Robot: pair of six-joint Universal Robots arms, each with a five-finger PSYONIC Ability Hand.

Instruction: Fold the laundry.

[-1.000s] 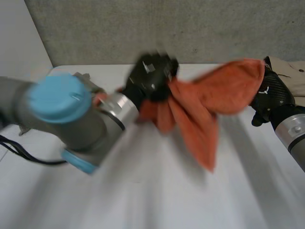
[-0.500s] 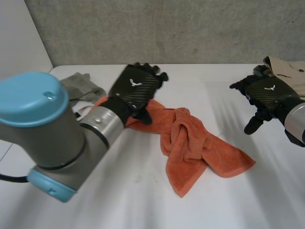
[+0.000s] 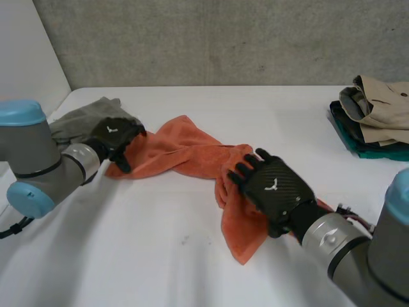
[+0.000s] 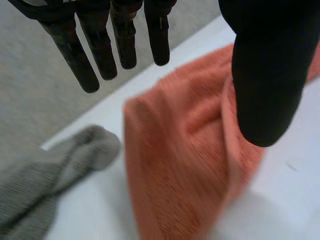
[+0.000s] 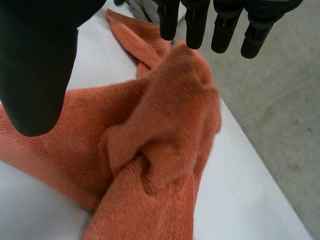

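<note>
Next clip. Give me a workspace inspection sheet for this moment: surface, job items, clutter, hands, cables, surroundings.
Surface: white table, with laundry spread across its far half.
Job's things: orange towel, crumpled and twisted, lying unfolded across the middle. Grey garment bunched by the towel's end. Pile of clothes, beige on top of dark green, at the far right corner.
Clutter: nothing seen.
Hands: left hand open, over the towel's end beside the grey garment. Right hand open, fingers straight, over the towel's bunched part.
Cables: nothing seen among the laundry.
Surroundings: grey concrete wall behind the table.
</note>
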